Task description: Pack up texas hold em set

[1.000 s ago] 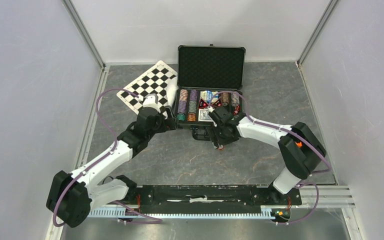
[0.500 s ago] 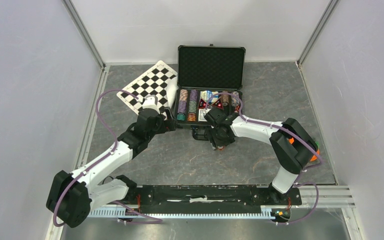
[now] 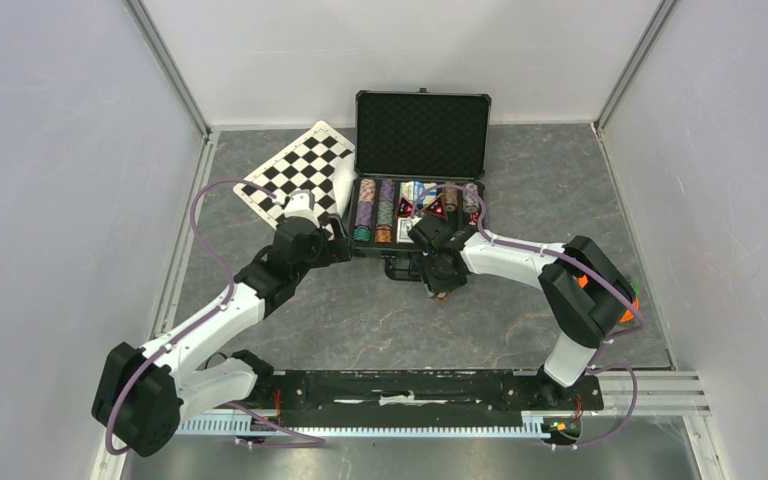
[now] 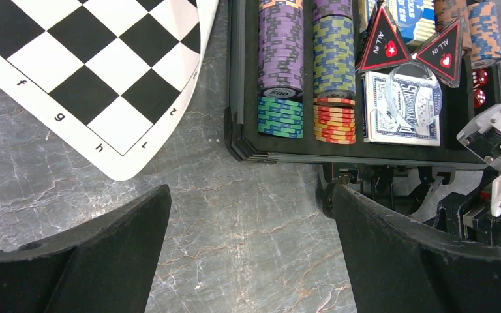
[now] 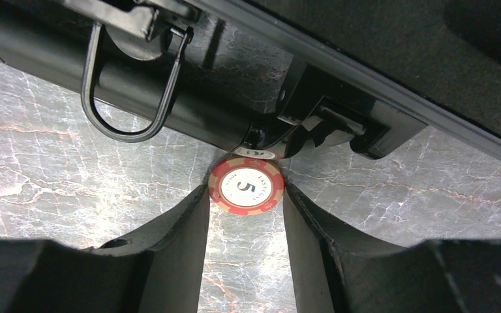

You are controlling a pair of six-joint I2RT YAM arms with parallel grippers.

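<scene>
White links (image 3: 210,320); black joints (image 3: 140,395); looping purple cables (image 3: 194,218); orange mark (image 3: 596,288).

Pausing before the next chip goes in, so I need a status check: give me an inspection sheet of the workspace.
Surface: grey marbled table.
Job's things: black case open, lid upright; chip rows, card deck and red dice in the tray; red 5 chip outside, at the case's front.
Clutter: checkered board left of the case.
Grippers: left end effector open, holding nothing; right end effector shut on the red 5 chip.
Cables: purple cables run along both arms; the right one arcs over the tray.
Surroundings: pale walls on three sides.
</scene>
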